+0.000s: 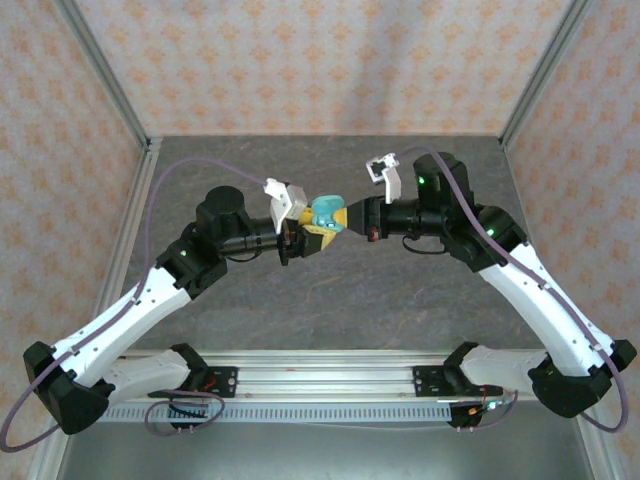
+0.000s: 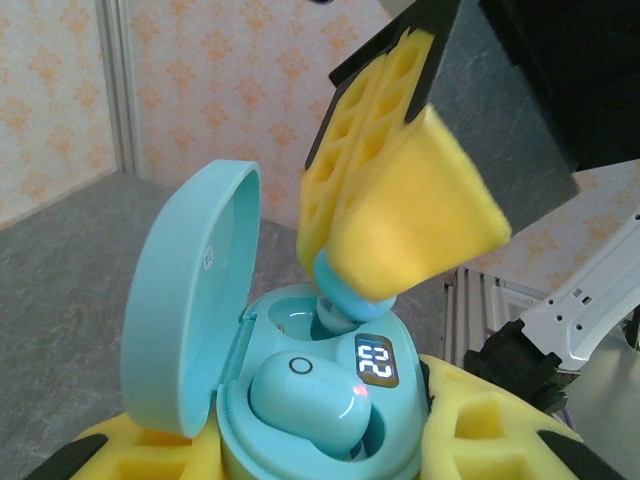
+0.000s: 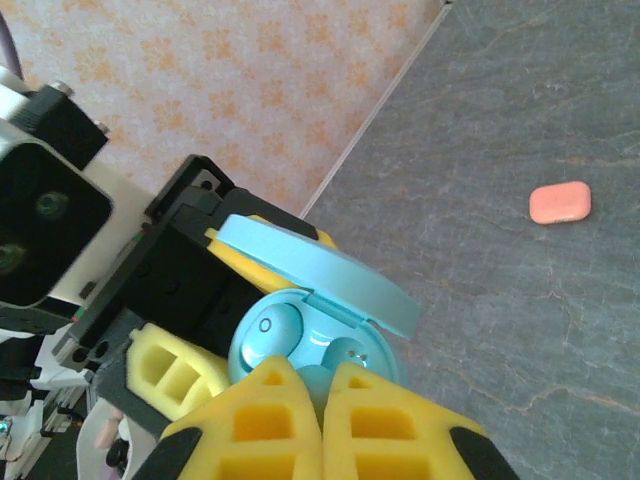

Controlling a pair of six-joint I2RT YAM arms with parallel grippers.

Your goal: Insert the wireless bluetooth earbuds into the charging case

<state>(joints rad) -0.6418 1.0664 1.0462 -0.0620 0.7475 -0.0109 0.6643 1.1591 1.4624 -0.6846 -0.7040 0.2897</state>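
Teal earbud [image 2: 338, 298] sits pinched in your right gripper [image 3: 322, 400]; lower it straight into the empty socket [image 2: 290, 322] while your left gripper [image 1: 306, 236] clamps the open case [image 2: 190, 300] steady.

earbud [image 2: 335, 303] mostly hidden in right gripper [image 2: 378, 283], charging case [image 2: 190, 300] bottom cut off

The setting is a robotics lab test cell. A dark, stone-patterned tabletop [image 1: 330, 310] is boxed in by panels papered in an orange floral print [image 1: 300, 60], which are held in bare aluminium posts [image 1: 108, 80]. An extruded aluminium mounting rail [image 1: 320, 375] and exposed purple cabling [image 1: 152, 210] run along it.
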